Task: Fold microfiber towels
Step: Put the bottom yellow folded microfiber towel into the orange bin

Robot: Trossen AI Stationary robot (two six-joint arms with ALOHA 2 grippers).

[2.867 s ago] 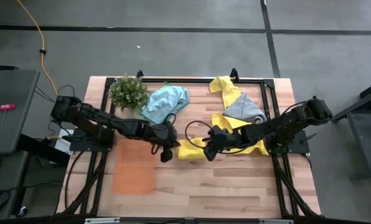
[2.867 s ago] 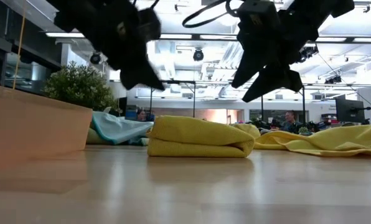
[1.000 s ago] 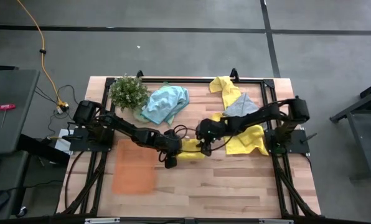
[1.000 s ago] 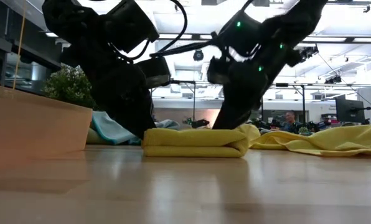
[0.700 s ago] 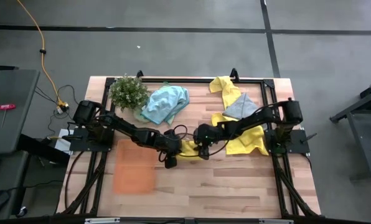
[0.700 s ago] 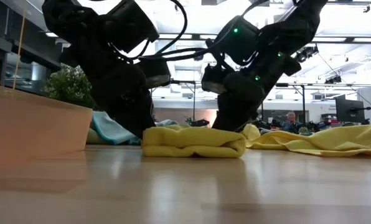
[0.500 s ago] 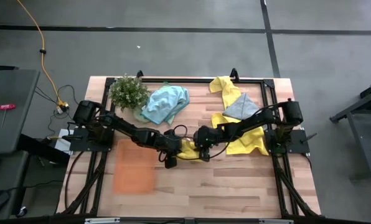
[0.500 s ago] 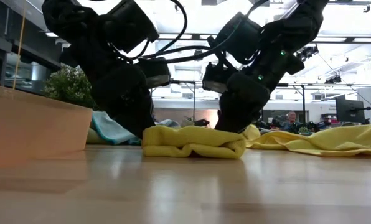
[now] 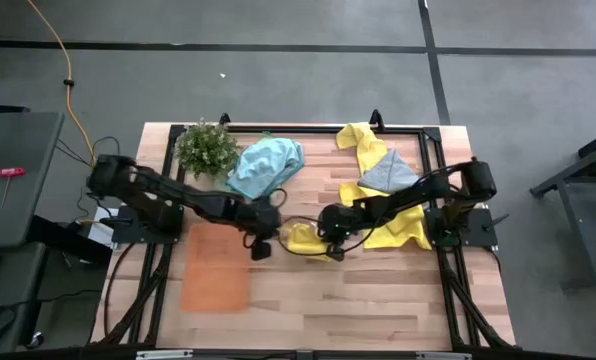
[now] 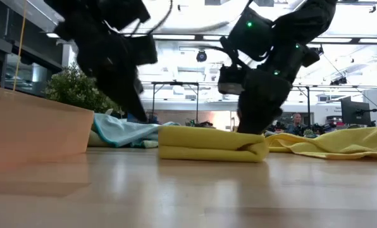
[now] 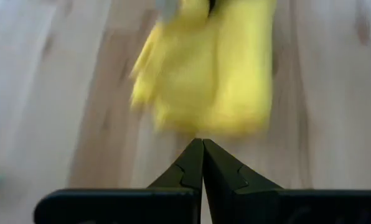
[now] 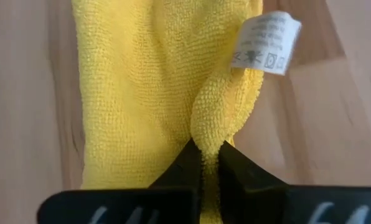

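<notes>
**A thin pinch on the folded towel could undo the fold**

On my left, the tray [image 9: 215, 283] lay flat near the front of the surface [image 9: 378, 300], with the plant [image 9: 206, 147] and the teal towel [image 9: 266, 165] behind it. The left tool [image 9: 260, 249] hung just left of the folded yellow towel [image 9: 305, 238], its fingers pressed together on nothing and, as far as I could judge from the low view, clear of the cloth.

The folded towel sat mid-surface. The right tool [image 12: 204, 163] had its fingers clamped on a raised ridge of that towel, close to its white label [image 12: 264, 43]. I judged this the risk: the pinch seemed to take only a thin pucker, perhaps just the top layer. A lift or drag from there could peel that layer back and open the fold, or the pile could slip free.

Farther right lay another yellow towel [image 9: 403, 228] and the grey towel [image 9: 390, 175]. A rightward pull might snag them, bunching both.
</notes>
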